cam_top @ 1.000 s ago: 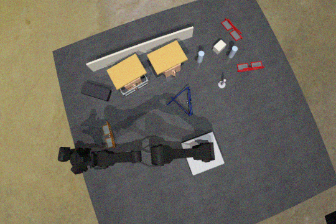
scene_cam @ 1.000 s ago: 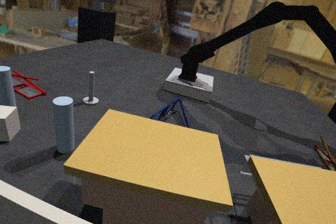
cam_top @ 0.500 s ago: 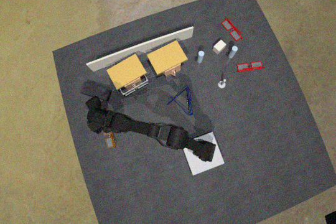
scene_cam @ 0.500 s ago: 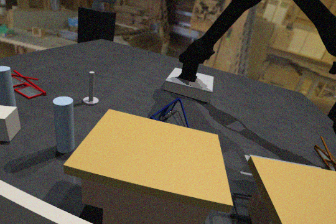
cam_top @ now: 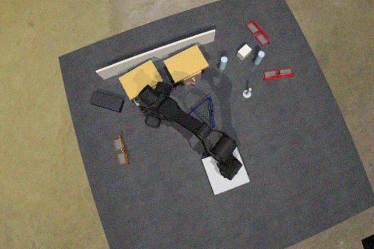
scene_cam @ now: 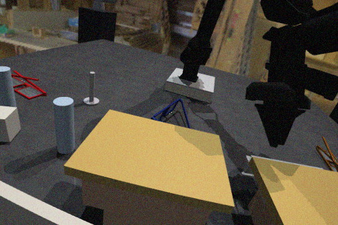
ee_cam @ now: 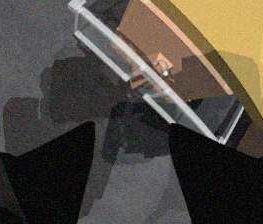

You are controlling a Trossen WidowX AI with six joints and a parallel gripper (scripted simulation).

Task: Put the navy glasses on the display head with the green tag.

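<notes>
The navy glasses [cam_top: 211, 111] [scene_cam: 184, 112] rest on the table with their temples spread, in front of the right head. My gripper [scene_cam: 276, 145] [ee_cam: 132, 130] is partly open and empty, pointing down in front of the left head; the arm hides its tips in the top view. The right head [cam_top: 191, 79] is brown, under a yellow slab [cam_top: 186, 62] [scene_cam: 147, 152]. The left head [ee_cam: 149, 27] is under another yellow slab [cam_top: 138, 79] [ee_cam: 222, 30] and has silver glasses [ee_cam: 197, 118] across its face. No green tag can be made out.
A pale wall [cam_top: 156, 52] stands behind the heads. A dark block [cam_top: 107, 101] and orange glasses [cam_top: 121, 150] are at left. Two blue-grey cylinders [cam_top: 223, 63] [cam_top: 259, 58], a white block [cam_top: 244, 51], a small post [cam_top: 246, 93] and two red glasses [cam_top: 262, 39] [cam_top: 278, 74] are at right.
</notes>
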